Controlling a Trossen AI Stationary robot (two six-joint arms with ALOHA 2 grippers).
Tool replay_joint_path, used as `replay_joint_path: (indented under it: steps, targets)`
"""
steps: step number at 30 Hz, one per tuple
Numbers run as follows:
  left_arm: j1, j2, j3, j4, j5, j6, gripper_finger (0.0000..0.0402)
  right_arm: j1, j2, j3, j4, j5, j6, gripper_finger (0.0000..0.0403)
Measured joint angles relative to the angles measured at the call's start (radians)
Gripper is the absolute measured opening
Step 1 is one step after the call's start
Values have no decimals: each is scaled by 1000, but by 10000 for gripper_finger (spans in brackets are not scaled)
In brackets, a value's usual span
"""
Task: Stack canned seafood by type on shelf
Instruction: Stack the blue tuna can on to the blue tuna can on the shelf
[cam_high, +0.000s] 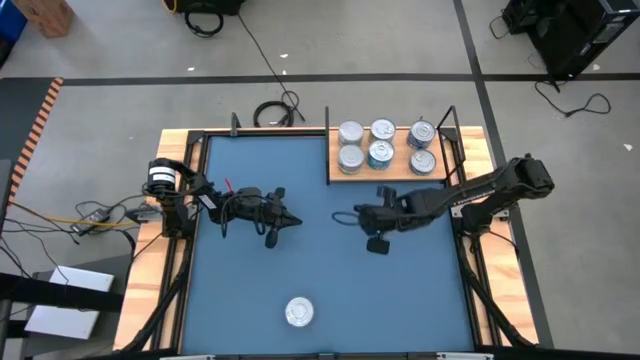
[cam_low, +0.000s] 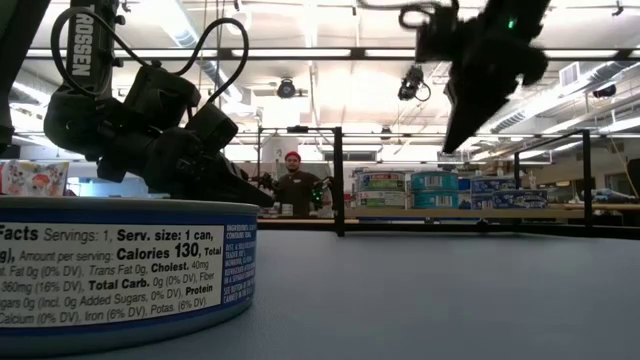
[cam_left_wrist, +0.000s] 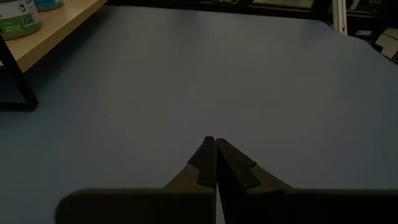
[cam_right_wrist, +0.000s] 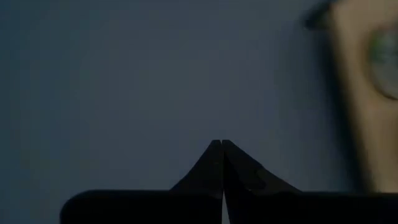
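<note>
Tins of seafood were found in two places. Six tins (cam_high: 382, 143) were seen from above on the wooden shelf (cam_high: 392, 174) at the far edge of the blue mat (cam_high: 330, 260), set in two rows of three: silver lids on the left pair, a bluish lid in the middle of the nearer row, and silver lids on the right pair. In the low view these tins were seen far off as a line of blue and green labels (cam_low: 430, 190) on the board. One more tin (cam_high: 299, 312), silver-lidded, was left alone near the front edge of the mat, well apart from both arms; its nutrition label (cam_low: 120, 270) filled the lower left of the low view.

The left gripper (cam_high: 291, 221) was held over the mat on the left side, pointing toward the middle, with its fingers (cam_left_wrist: 205, 163) pressed together and nothing between them. The right gripper (cam_high: 372, 217) was held over the mat just in front of the shelf, pointing mostly down at the mat, its fingers (cam_right_wrist: 208, 165) likewise pressed together and empty. The two grippers were kept apart by a short gap.

A person (cam_low: 293, 185) was seen in the room beyond the table.
</note>
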Motion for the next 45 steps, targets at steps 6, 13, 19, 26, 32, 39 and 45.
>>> replay_joint_path:
  steps: [6, 13, 19, 26, 32, 39, 45]
  targets:
    - [0, 0, 0, 0, 0, 0, 5, 96, 9, 0, 259, -115, 12, 9]
    - [-1, 0, -2, -1, -1, 2, 5, 156, 74, 1, 519, -139, 8, 13]
    - [-6, 0, -1, 2, -2, 2, 5, 175, 174, 0, 659, -176, 17, 35]
    - [-6, 0, -1, 2, -6, 3, 5, 177, 245, 0, 765, -195, 64, 70]
    - [-7, 0, 3, 0, -7, 6, 5, 177, 310, 0, 838, -202, 125, 98]
    - [-7, 0, 3, 0, -7, 4, 5, 178, 371, 10, 930, -228, 192, 112]
    - [-33, 0, 4, -1, 66, 10, 5, 185, 430, 86, 927, -232, 167, 112]
